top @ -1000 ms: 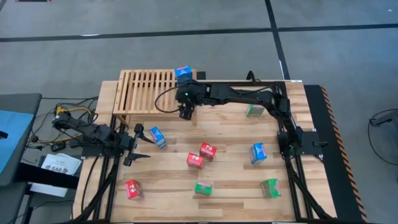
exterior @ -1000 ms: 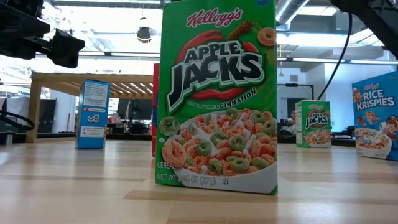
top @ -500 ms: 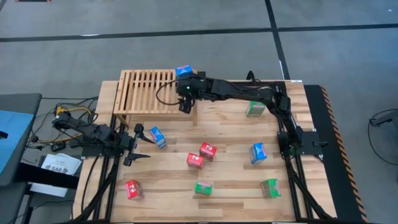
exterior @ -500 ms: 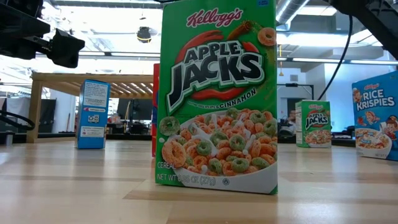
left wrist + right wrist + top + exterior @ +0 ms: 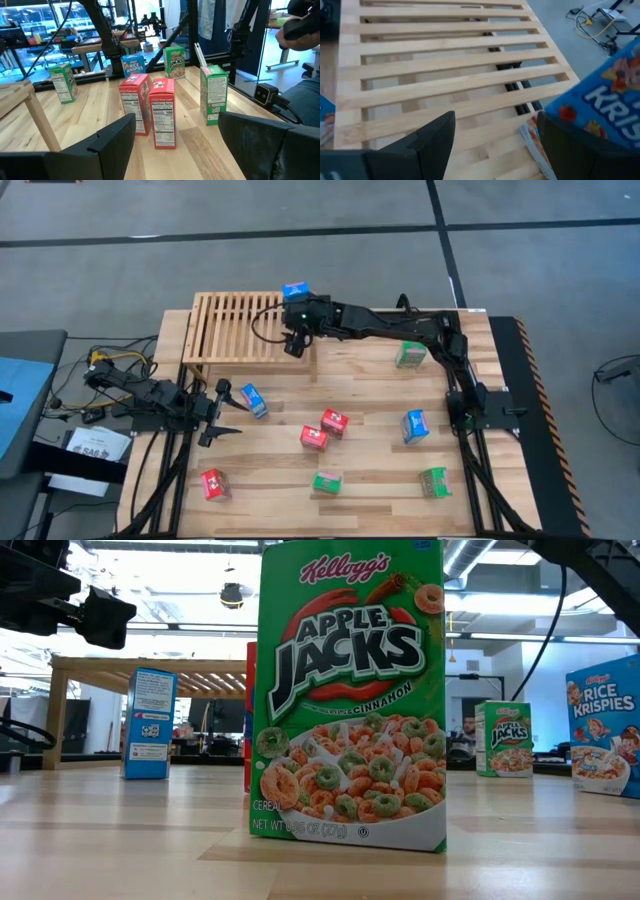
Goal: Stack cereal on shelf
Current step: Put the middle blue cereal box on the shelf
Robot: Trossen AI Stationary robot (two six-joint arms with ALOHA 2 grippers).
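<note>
So the right gripper (image 5: 293, 346) sits w/ jaws wide, empty, over the shelf (image 5: 235, 327) edge, prob just let go of the blue cereal box (image 5: 296, 291) parked at the far corner. Left gripper (image 5: 222, 412) idles half-open nr the table's left side, empty.

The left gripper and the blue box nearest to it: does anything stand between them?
Nothing visible does. In the high view the left gripper, open, waits at the table's left edge, and the blue box stands just beside it on bare planks. The red boxes lie farther on.
</note>
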